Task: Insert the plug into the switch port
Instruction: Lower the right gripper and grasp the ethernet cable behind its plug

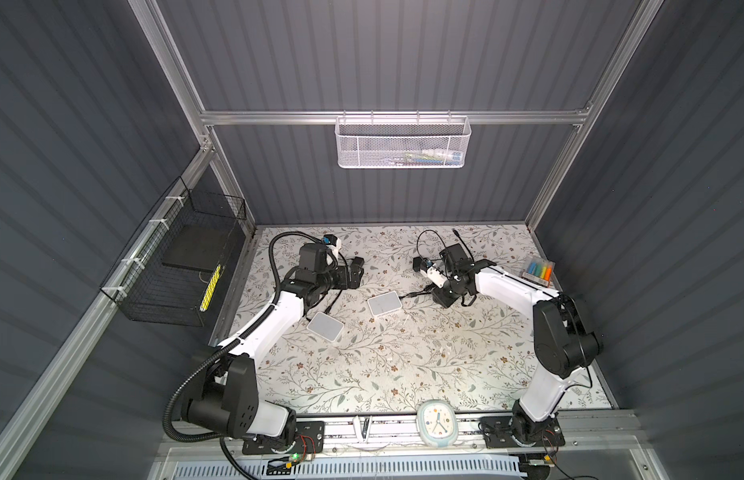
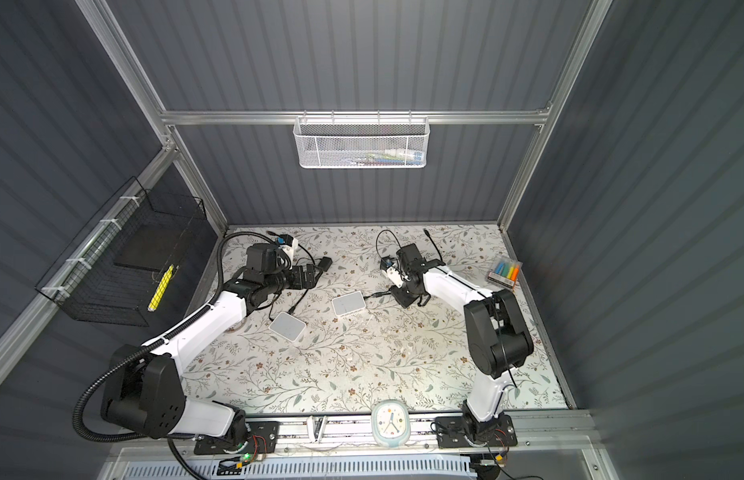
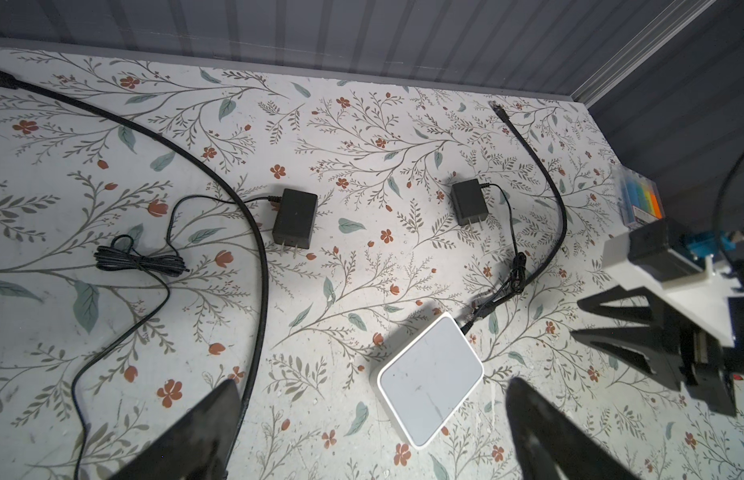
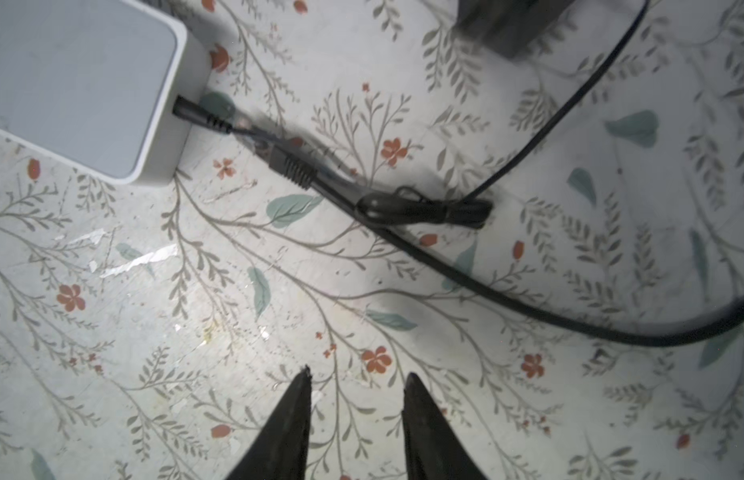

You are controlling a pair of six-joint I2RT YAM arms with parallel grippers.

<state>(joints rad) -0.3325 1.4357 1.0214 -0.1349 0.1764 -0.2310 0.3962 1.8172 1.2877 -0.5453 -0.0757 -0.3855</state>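
Plug [image 4: 195, 114] seated in right-hand switch [image 4: 83, 83] port. Right gripper [image 4: 357, 374] partly open, empty, just right of it. Left gripper [image 3: 373, 382] wide open, empty, farther left

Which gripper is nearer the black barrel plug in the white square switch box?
Right. The right gripper hangs low just beside the black barrel plug, fingers apart and empty. The left gripper sits back past the white square switch box's opposite side, fingers wide open.

Bright central glare on tabletop [image 1: 403, 374], dim walls [image 1: 71, 124], soft wrist-view corners.
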